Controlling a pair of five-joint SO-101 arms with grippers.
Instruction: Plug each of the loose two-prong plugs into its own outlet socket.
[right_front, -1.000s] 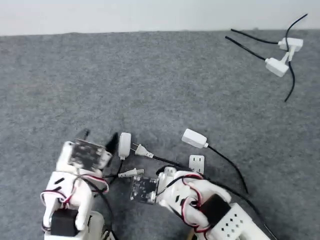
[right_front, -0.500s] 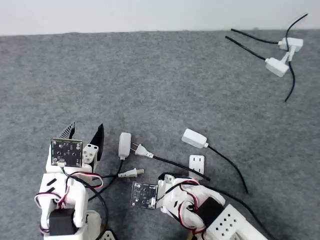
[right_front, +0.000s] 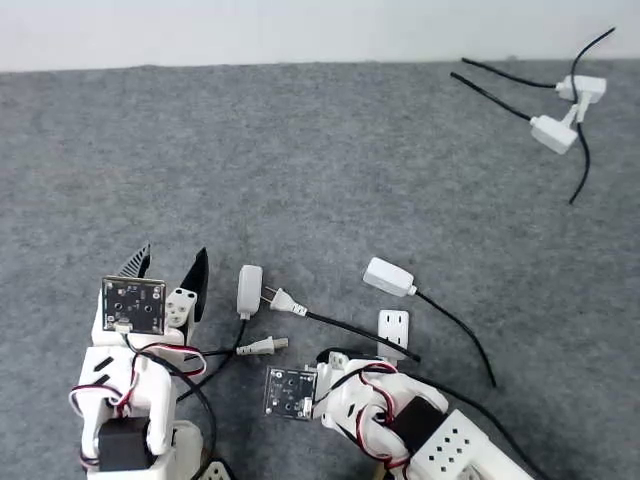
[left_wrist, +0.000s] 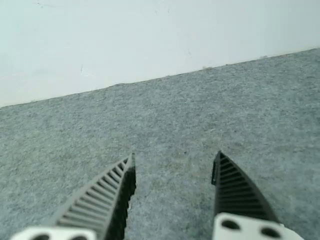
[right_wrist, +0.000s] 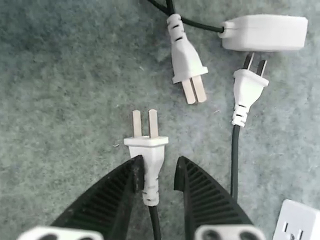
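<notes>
Left tool (left_wrist: 175, 156): released, its two ribbed black fingers spread wide over bare grey desk (right_front: 330, 170) at the near left, nothing between them. Right tool (right_wrist: 159, 161): parted, straddling the first plug (right_wrist: 146, 149). One finger touches the side of the plug's white body and the other stands just clear of it. The plug lies flat on the desk with its prongs pointing away from the tool and its black cable running back between the fingers. Second plug (right_wrist: 186, 62): loose on the desk just beyond the first, prongs pointing back toward the right tool, in no socket. Third plug (right_wrist: 247, 89): beside the second, its prongs aimed at the long white socket block (right_wrist: 265, 32) with the tips at the block's edge; whether they are partly inserted cannot be told. Square white socket (right_front: 393, 328): flat on the desk just beside the right arm, slots facing up. Oblong white socket (right_front: 388, 277): a little beyond the square one, with a black cable trailing toward the near right. Two white cable ends (right_front: 553, 133): at the far right corner of the desk, well apart from both arms, with black cables crossing.
</notes>
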